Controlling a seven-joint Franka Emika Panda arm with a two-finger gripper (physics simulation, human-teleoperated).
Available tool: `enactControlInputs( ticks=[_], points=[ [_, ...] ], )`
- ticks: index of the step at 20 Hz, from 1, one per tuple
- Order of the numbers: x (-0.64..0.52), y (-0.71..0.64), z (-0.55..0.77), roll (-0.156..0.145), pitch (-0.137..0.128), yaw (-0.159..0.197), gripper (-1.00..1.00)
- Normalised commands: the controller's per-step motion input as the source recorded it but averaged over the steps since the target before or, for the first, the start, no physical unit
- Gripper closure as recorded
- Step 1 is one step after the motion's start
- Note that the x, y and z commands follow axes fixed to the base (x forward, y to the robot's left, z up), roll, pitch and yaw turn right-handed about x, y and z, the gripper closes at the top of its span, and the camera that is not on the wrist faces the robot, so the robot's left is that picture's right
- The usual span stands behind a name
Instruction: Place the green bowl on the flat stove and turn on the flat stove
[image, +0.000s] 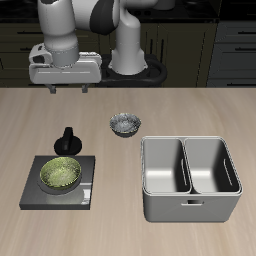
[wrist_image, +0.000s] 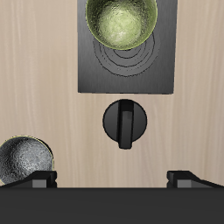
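The green bowl (image: 61, 174) sits upright on the flat stove (image: 33, 192), near the table's front edge. The bowl also shows in the wrist view (wrist_image: 122, 19), resting over the stove's ring marks (wrist_image: 96, 74). The stove's black round knob (image: 68, 142) stands just behind the plate, and the wrist view shows it (wrist_image: 125, 122) from straight above. My gripper (image: 68, 88) hangs high above the knob, open and empty. In the wrist view, the gripper (wrist_image: 112, 178) has its fingertips (wrist_image: 39, 179) spread wide apart.
A grey-white patterned bowl (image: 125, 124) sits mid-table, beside the knob in the wrist view (wrist_image: 24, 159). A grey two-compartment metal tray (image: 190, 205) stands near the front edge, across from the stove.
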Motion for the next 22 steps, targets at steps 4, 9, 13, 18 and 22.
enactControlInputs(
  ticks=[4, 9, 13, 18, 22],
  points=[
    [-0.12, -0.13, 0.14, -0.033, -0.100, 0.014, -1.00],
    [-0.03, -0.07, 0.06, -0.017, -0.047, -0.008, -1.00],
    [-0.02, 0.01, -0.02, 0.009, -0.024, -0.017, -1.00],
    [0.02, 0.02, -0.10, -0.010, 0.005, -0.004, -1.00],
    [0.08, -0.13, -0.20, -0.036, 0.016, -0.017, -1.00]
  ],
)
